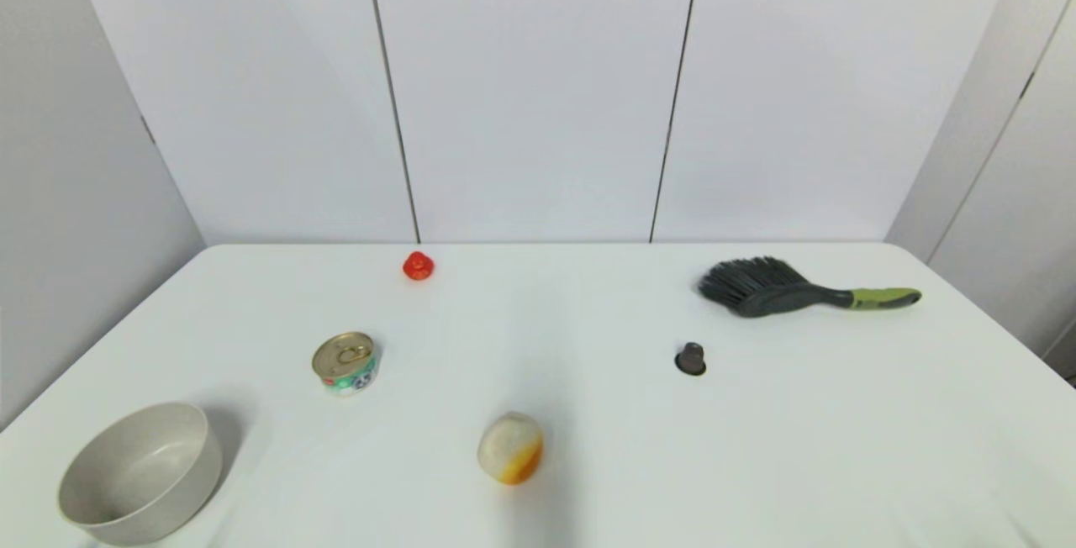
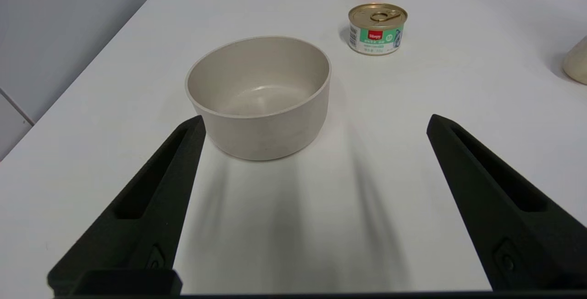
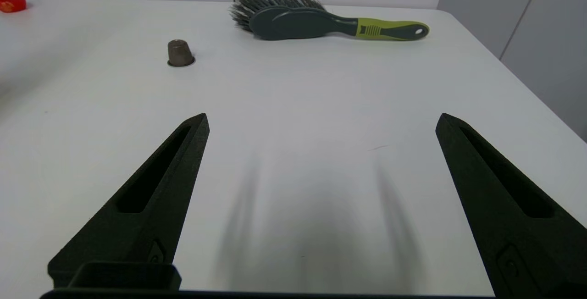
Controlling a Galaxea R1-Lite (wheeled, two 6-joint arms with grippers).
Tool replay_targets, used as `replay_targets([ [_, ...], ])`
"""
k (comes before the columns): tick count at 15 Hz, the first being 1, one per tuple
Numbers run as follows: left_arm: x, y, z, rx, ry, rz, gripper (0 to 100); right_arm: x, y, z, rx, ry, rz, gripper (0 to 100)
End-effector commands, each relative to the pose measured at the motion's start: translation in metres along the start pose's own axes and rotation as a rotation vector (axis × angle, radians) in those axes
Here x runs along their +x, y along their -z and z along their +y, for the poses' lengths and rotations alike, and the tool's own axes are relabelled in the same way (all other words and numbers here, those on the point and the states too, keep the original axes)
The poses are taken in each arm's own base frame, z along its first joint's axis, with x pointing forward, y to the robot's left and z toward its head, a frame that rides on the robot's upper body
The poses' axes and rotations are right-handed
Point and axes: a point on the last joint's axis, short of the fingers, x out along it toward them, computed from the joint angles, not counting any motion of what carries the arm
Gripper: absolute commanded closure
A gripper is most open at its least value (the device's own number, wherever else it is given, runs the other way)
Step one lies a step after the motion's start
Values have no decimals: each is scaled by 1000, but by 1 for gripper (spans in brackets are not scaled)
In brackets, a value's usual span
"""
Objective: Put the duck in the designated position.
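The broad white counter (image 1: 588,413) carries everything, and neither arm reaches into the head view — both sit parked at the near edge. The left tool (image 2: 316,122) is spread wide and empty, low over the counter just short of the round beige bowl (image 2: 259,97); the right tool (image 3: 321,120) is likewise spread wide and empty over bare surface. The step in hand looks to be the first reach, since nothing is gripped yet. The tiny glossy red rubber duck (image 1: 418,266) stands far back near the counter's rear edge, left of centre, so the left arm seems the natural one to fetch it: rise above the bowl first, travel forward over it, then come down on the duck with the fingers straddling its rounded body and close low, since a glossy curved shape may squirt out of a high pinch. Which way the duck faces is hard to tell from here. The dark bristle brush with its green handle (image 1: 799,292) lies well apart on the right rear and is no obstacle. The bowl is the main thing in the path, and beyond it the small gold-lidded tin can with a green label (image 1: 345,363) sits between bowl and duck — pass above or beside it. The white-and-orange ball (image 1: 510,447) rests near centre front and the little dark cone-shaped cap (image 1: 691,359) right of centre, both clear of that line. The drop spot bears no visible mark.
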Motion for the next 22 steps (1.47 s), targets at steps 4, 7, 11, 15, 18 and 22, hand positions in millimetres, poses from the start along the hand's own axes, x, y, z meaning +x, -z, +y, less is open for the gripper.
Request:
replay_targets([
  [4,0,0,0,1,0,2,0,1,3,0,3,1,10,0],
  [7,0,0,0,0,0,2,0,1,3,0,3,1,10,0],
  [11,0,0,0,1,2,2,0,1,3,0,3,1,10,0],
  [15,0,0,0,0,0,2,0,1,3,0,3,1,10,0],
  [18,0,0,0,0,0,2,0,1,3,0,3,1,10,0],
  [22,0,0,0,-16,-4,10,0,1,3,0,3,1,10,0],
])
